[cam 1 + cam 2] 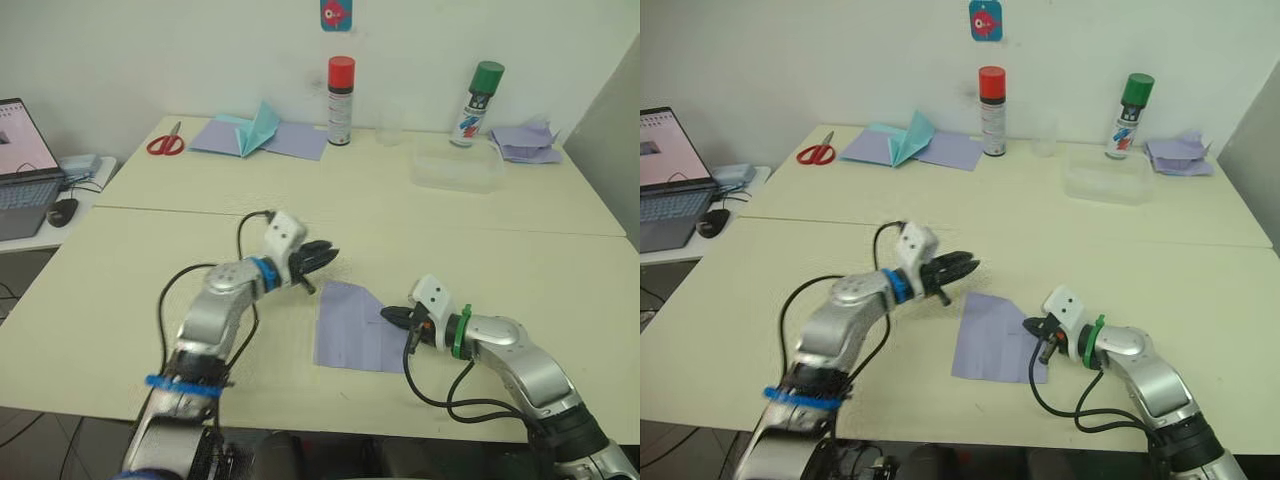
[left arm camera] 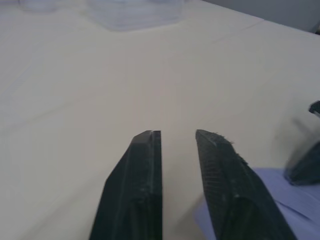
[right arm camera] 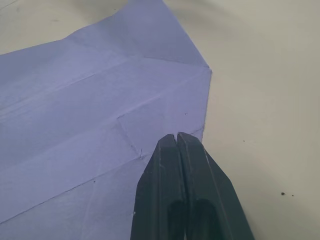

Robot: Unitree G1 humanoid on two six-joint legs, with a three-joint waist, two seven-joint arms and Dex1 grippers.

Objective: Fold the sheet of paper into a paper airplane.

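Risk of the creased sheet of paper (image 1: 350, 328), flat near the table (image 1: 520, 260) front edge, skidding instead of folding: right pincer (image 3: 177, 137) pressed together, tips on its right edge; left pincer (image 2: 177, 134) spread, hovering just off its far-left corner.

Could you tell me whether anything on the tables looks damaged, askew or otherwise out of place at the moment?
Nothing looks spilled or damaged. The sheet of paper lies flat but slightly askew to the table edge, one far corner already folded in. The right gripper is shut, its tips over the sheet. The left gripper is open beside it.
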